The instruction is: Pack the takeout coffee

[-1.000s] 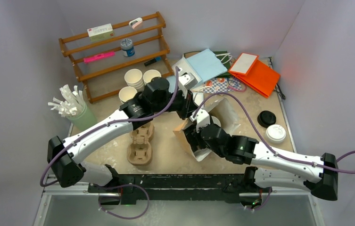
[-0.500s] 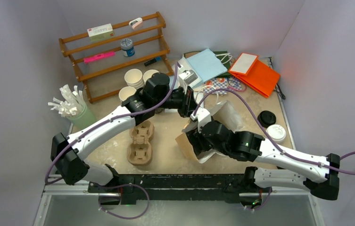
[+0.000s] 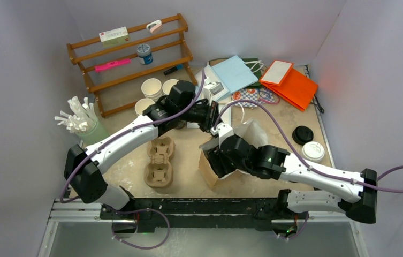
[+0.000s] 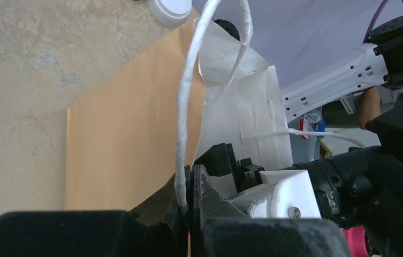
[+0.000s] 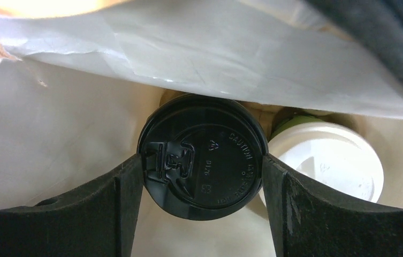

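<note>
Right gripper (image 5: 202, 174) is clamped across the lid rim of the black-lidded cup (image 5: 204, 142), inside the paper bag (image 3: 208, 170) at near centre. The white-lidded cup (image 5: 327, 160) sits just beside it. Left gripper (image 4: 189, 188) pinches the bag handle (image 4: 184, 112).
Judgement: cups are light, walls crushable, lids slick. The rim is the stiffest hold; keep upright.

txt: "CAUTION", embossed | on: round black plastic lid (image 5: 203, 155) | rest of lid lettering: too sm to read

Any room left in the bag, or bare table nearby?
In the bag, seen from the right wrist, white lining lies bare left of the black-lidded cup in the right gripper; the white-lidded cup crowds its other side. Bare table between pulp tray and bag.
</note>
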You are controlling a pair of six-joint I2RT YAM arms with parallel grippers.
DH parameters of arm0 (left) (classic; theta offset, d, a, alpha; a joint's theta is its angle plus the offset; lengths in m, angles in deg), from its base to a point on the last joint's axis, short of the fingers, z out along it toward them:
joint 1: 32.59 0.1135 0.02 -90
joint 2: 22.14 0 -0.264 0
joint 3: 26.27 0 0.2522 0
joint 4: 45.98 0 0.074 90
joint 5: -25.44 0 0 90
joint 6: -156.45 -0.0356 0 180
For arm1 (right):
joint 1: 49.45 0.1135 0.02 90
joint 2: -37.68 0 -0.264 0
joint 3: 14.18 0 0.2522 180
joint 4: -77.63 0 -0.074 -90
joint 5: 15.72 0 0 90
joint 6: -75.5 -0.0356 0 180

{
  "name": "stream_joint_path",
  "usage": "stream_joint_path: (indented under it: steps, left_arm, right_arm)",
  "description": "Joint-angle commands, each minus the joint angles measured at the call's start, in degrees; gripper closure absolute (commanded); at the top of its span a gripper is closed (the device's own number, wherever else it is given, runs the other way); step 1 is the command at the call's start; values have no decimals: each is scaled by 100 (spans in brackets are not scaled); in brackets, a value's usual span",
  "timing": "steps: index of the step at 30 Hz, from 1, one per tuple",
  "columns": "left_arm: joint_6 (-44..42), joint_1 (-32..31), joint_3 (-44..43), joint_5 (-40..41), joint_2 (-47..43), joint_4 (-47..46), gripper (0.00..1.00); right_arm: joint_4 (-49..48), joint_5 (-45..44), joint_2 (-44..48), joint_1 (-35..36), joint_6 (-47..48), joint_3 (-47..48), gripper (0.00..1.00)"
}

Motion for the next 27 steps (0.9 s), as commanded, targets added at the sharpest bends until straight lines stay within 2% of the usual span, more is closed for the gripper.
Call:
stream_joint_path:
  steps: [1, 16, 27]
  left_arm:
    - [14, 33, -455, -468, -29, -241, 100]
    - [-250, 250, -349, -497, -110, -245, 100]
    - [-548, 355, -371, -376, -122, -121, 100]
  right_arm:
    - [85, 362, -460, 13, -85, -38, 57]
    - [215, 819, -923, -204, -208, -190, 58]
    - [48, 1237, -1160, -236, -354, -652, 59]
